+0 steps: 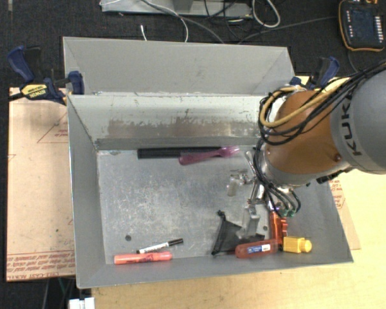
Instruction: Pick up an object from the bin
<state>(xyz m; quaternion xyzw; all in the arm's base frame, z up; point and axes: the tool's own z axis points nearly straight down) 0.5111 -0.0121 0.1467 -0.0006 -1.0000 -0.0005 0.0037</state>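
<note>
Found a flat black wedge (227, 238) lying on the floor of the grey metal bin (148, 198), close to the front wall and right of the middle. Caught the hand (252, 219) low over the floor just beside that wedge, at its upper right, near its pointed top; contact between the two impossible to judge. Could not tell the width of the hand's opening, nor make out anything in its hold.

Noted a red-brown marker (254, 248) with a pale label directly in front of the hand, lying crosswise, its left end against or just beside the wedge's lower edge. Saw a short orange tube (278, 229) to the hand's right, pointing front to back, and a small yellow block (297, 244) just beside the tube's near end, at the marker's right tip.

Traced the hand upward into the arm's orange cover (302, 140), looped with yellow and black cables, and on to the grey link (370, 124) reaching in from the right.

Spotted, well apart along the front wall to the left, a black-and-white pen (159, 245) and a salmon-pink highlighter (143, 257) just in front of it. Picked out, against the back wall, a long black stick (164, 153) and a purple-pink handle-shaped piece (209, 154) at its right end.
</note>
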